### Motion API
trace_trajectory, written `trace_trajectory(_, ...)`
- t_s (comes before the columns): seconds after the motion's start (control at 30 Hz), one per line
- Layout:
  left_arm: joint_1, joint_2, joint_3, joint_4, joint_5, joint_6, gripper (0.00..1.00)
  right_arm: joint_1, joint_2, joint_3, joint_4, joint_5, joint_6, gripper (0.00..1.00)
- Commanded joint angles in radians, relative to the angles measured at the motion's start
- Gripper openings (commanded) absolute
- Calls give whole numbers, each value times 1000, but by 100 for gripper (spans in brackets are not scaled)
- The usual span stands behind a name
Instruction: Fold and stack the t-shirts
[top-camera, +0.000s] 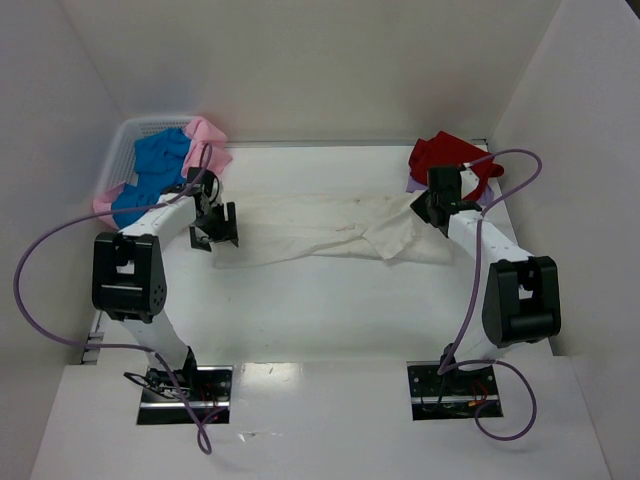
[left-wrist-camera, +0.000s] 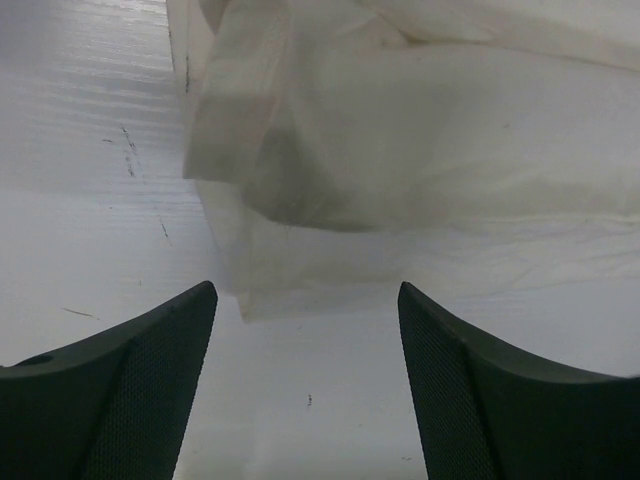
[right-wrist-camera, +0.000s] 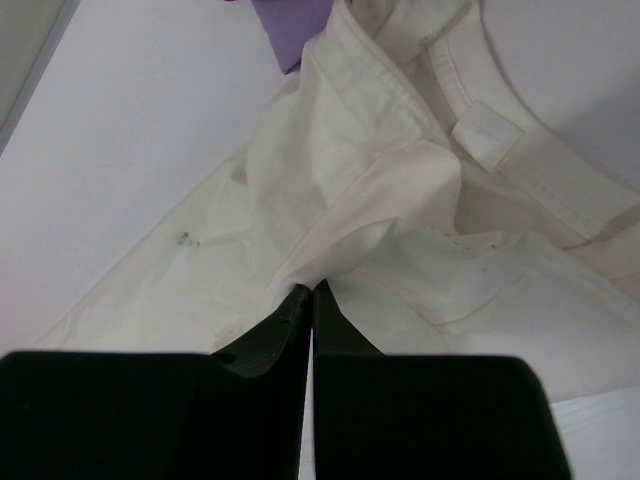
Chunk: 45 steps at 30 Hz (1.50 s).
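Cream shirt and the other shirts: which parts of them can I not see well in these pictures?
Right wrist view: the top edge cuts off the lavender shirt; the shut right gripper hides the fold of cream shirt it pinches.
Top view: the red shirt covers nearly all the lavender shirt; blue shirt and pink shirt lie bunched in the basket, their number unclear.
Left wrist view: top and right edges cut off the cream shirt.

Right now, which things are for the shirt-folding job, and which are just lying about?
For the job:
cream shirt
red shirt
blue shirt
pink shirt
purple shirt
basket
table

Just lying about:
nothing
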Motion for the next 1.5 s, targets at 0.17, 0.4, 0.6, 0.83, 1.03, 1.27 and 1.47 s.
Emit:
trace_trajectory(0.17, 0, 83, 81, 60, -103, -8, 78, -7, -44, -17, 51, 11, -9, 3)
trace_trajectory(0.4, 0, 154, 105, 109, -75, 7, 60, -7, -44, -20, 51, 11, -6, 4)
trace_trajectory(0.6, 0, 178, 105, 122, -62, 10, 42, -7, -44, -11, 51, 11, -6, 4)
trace_trajectory(0.83, 0, 160, 115, 100, -53, 19, 13, -7, -44, -1, 42, 20, -6, 4)
trace_trajectory(1.03, 0, 31, 138, 4, -11, 32, 10, -7, -59, -1, 32, 20, -6, 4)
trace_trajectory(1.27, 0, -157, 129, -131, 26, 38, 20, -7, -145, -42, 23, 20, 3, 4)
trace_trajectory(1.47, 1, -300, 90, -176, 35, 28, 31, -7, -225, -87, 12, 11, 3, 4)
